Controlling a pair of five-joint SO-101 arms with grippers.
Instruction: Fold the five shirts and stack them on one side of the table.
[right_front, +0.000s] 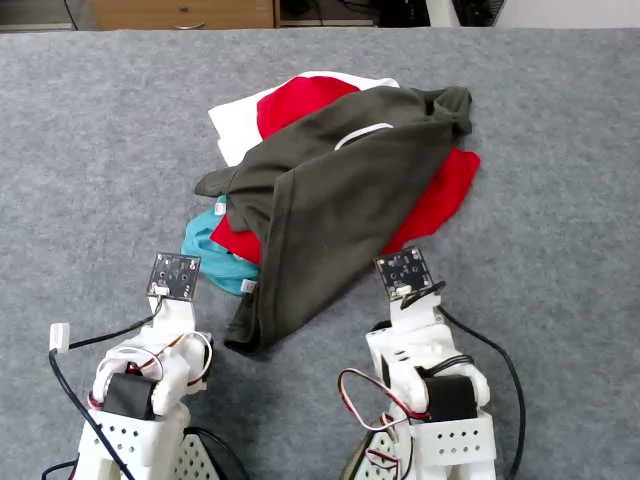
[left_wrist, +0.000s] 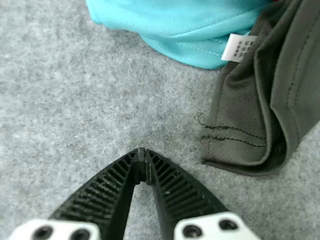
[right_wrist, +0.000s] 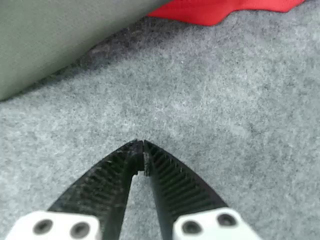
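- High view is showing you the shirts (right_front: 340, 190) lying heaped, unfolded, mid-table (right_front: 560, 150).
- Your left gripper (left_wrist: 141, 156) is sitting closed and empty, near the dark shirt (left_wrist: 260, 110).
- Your right gripper (right_wrist: 143, 150) is sitting closed and empty, near that shirt's edge.

likely a robotics lab or workshop, suggested by a desk (right_front: 560, 150) covered in grey felt, a left arm (right_front: 150, 395) and right arm (right_front: 435, 400) built of white printed parts with exposed wiring, a wooden drawer unit (right_front: 180, 12) seen behind
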